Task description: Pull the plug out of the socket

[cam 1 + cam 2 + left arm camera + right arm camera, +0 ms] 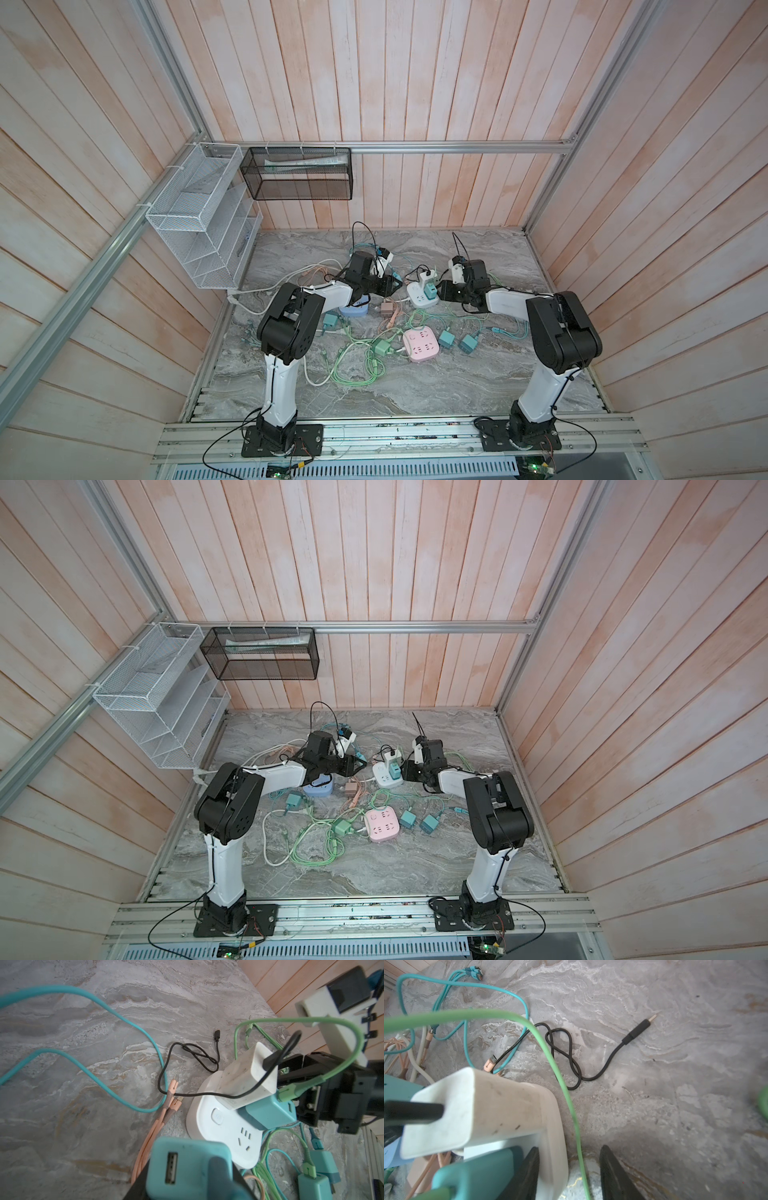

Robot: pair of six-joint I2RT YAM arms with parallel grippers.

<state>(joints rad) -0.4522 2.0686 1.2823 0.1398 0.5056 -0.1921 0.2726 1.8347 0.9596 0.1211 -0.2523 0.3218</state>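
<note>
A teal plug (182,1169) is pinched tight in the left gripper (392,284), up off the table. Just right of it, mid-table, sits the white socket (224,1132) with a white charger (247,1078) and a second plug (270,1109) stuck in. The right gripper (570,1153) is half open over the socket's right edge.

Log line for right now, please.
left pincer: shut on teal charger | right pincer: open, astride white socket edge | plugged in: white charger, second teal charger
</note>
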